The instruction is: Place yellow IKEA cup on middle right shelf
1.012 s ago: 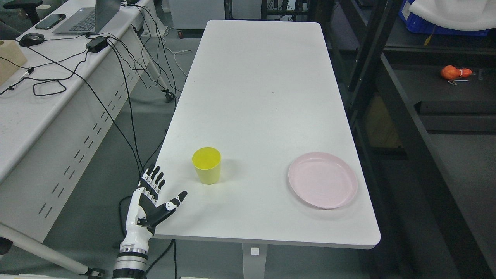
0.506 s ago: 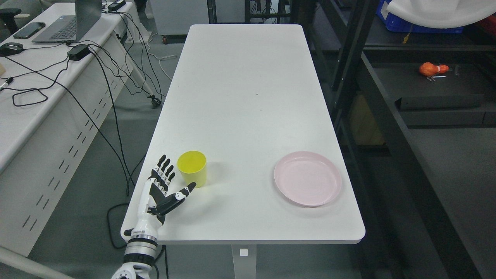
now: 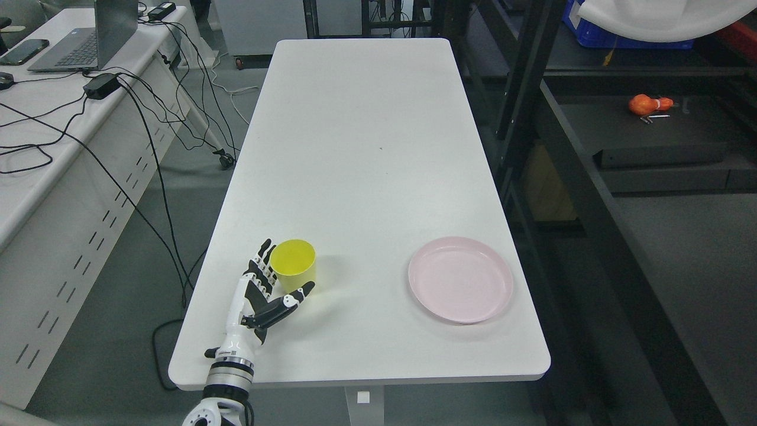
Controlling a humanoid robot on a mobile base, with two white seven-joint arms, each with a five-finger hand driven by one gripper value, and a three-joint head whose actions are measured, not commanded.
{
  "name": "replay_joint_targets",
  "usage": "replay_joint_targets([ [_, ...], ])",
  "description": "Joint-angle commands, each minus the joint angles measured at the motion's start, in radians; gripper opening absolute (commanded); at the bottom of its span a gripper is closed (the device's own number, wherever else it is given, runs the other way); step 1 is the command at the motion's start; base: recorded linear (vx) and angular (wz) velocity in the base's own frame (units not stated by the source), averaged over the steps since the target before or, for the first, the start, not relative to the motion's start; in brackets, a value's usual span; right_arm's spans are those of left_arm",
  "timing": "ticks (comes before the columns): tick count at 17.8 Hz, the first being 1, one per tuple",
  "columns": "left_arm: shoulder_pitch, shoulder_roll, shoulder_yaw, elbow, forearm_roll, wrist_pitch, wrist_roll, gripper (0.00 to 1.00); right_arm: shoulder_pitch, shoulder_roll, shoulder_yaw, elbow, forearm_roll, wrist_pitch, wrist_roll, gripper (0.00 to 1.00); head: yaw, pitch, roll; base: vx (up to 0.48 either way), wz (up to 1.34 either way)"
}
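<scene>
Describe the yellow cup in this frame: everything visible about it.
The yellow cup is a plain tapered tumbler, plastic by its look, with no handle, upright and seemingly empty. It stands on the white table near the front left corner, left of the pink plate. The left hand cups it with spread fingers; contact cannot be confirmed.

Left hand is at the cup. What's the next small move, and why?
Probably close the fingers around the cup. The left hand is open right beside it, fingers along its left side and thumb in front, with no grip yet; the cup stands upright on the table.
</scene>
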Motion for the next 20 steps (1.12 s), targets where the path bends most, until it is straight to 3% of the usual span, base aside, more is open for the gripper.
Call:
replay_joint_targets([
  [1,-0.011,0.017,-0.033,0.058,0.0,-0.003,0.0,0.99,0.011,-0.017,0.017,0.0,-0.025,0.0,-0.215,0.99,0.0,0.0,0.0,0.026,-0.07],
  [6,-0.041,0.017,-0.031,0.118,0.0,-0.003,0.0,0.96,0.011,-0.017,0.017,0.001,-0.025,0.0,-0.215,0.99,0.0,0.0,0.0,0.017,-0.03],
  [12,-0.049,0.017,-0.012,0.145,-0.001,-0.003,0.0,0.73,0.011,-0.017,0.017,0.0,-0.025,0.0,-0.215,0.99,0.0,0.0,0.0,0.001,0.0],
  [15,-0.044,0.017,0.023,0.156,0.0,-0.009,-0.001,0.43,0.011,-0.017,0.017,0.0,-0.025,0.0,-0.215,0.99,0.0,0.0,0.0,0.007,0.0],
  [18,-0.035,0.017,0.081,0.162,0.009,-0.081,-0.001,0.0,0.011,-0.017,0.017,0.0,-0.025,0.0,-0.215,0.99,0.0,0.0,0.0,0.031,0.0],
  [20,-0.035,0.017,0.086,0.161,0.02,-0.091,0.0,0.0,0.011,-0.017,0.017,0.0,-0.025,0.0,-0.215,0.99,0.0,0.0,0.0,0.037,0.0],
])
